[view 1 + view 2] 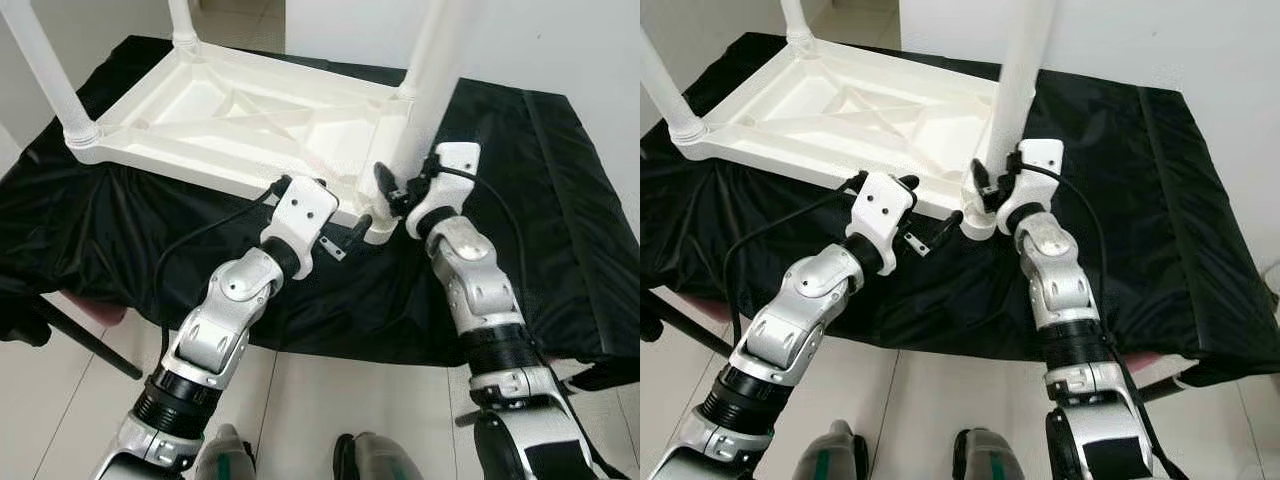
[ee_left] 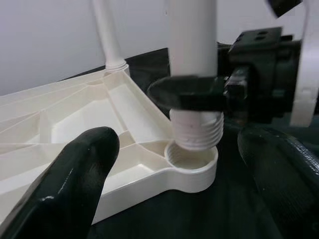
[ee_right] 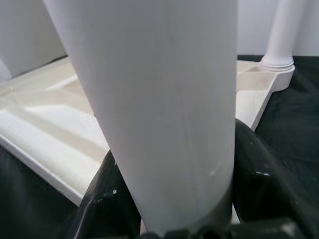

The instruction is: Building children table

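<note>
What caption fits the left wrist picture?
Right end effector holds white plastic threaded table leg above the corner socket.

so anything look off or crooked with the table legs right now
One thing: the leg held by the right pincer isn't seated. Its threaded end hangs just above the corner socket of the upturned tabletop, threads exposed. Other fitted legs look upright; no damage visible.

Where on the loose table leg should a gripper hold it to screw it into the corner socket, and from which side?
Grip the table leg low on its round shaft, just above the thread, from the table's outer edge. There the right gripper holds it upright over the socket.
</note>
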`<state>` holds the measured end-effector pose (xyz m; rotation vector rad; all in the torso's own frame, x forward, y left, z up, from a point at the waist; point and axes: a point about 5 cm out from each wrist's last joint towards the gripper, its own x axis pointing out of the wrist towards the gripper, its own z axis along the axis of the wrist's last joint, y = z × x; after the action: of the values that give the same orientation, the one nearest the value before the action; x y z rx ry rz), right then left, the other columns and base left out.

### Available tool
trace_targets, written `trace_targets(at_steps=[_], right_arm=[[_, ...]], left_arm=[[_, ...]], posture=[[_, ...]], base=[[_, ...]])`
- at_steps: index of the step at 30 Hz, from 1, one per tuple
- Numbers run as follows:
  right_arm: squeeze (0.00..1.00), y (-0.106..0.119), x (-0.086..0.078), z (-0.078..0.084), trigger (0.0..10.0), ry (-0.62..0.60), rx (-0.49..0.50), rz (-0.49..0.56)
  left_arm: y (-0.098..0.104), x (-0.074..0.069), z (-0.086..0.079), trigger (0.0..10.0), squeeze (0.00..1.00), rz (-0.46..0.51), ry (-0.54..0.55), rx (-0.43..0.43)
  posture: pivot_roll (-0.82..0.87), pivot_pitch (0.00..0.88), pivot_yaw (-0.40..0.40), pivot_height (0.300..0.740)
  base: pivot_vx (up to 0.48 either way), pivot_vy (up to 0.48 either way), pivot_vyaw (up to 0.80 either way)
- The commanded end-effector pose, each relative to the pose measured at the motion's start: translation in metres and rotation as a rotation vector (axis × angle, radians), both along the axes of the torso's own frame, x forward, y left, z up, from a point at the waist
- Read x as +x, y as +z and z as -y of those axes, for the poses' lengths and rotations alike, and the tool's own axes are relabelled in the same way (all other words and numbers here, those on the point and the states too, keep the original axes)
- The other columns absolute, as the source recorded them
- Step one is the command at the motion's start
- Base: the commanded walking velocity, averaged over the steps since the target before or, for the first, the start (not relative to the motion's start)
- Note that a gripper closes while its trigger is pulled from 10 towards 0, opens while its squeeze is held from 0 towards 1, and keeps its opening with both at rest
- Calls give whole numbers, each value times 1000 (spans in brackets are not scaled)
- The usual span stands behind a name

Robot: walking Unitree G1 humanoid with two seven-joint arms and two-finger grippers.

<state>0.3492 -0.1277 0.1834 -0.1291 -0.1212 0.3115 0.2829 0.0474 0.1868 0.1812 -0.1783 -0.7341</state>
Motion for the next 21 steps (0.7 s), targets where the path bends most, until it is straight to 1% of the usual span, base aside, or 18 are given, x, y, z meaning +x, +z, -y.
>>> trace_targets(at_steps=[1,4,6,7,8,10,11,13,15,21], right_arm=[[0,2,5,-5,10000,38,-43,12],[0,2,5,-6,10000,42,-49,9],[0,-2,8,-4,10000,31,-71,-29],[0,-2,8,-4,10000,31,-71,-29],[0,-7,9,-3,10000,21,-89,-61],[0,-7,9,-3,10000,21,-89,-61],[0,-9,9,-3,10000,20,-108,-73],[0,-12,9,-4,10000,36,-121,-87],[0,-18,7,-8,10000,78,-155,-104],[0,-26,8,-13,10000,125,-169,-116]], left_arm=[[4,-4,5,10000,0,15,-48,-9],[4,-5,6,10000,0,17,-49,-9],[4,-6,3,10000,0,26,-51,1],[4,-6,3,10000,0,26,-51,1],[5,-5,1,10000,0,27,-47,2],[5,-5,1,10000,0,27,-47,2],[6,-5,-1,10000,0,27,-45,3],[6,-5,-2,10000,0,27,-39,1],[7,-5,-3,10000,0,28,-35,-2],[8,-5,-2,10000,0,33,-40,-5]], posture=[[-23,49,-33,740],[-23,49,-33,740],[-8,46,-41,740],[-8,46,-41,740],[-6,46,-42,740],[-6,46,-42,740],[-3,44,-45,740],[-2,44,-44,740],[-3,40,-47,740],[1,36,-49,740]], base=[[0,0,0],[0,0,0],[0,0,0],[0,0,0],[0,0,0],[0,0,0],[0,0,0],[0,0,0],[0,0,0],[0,0,0]])
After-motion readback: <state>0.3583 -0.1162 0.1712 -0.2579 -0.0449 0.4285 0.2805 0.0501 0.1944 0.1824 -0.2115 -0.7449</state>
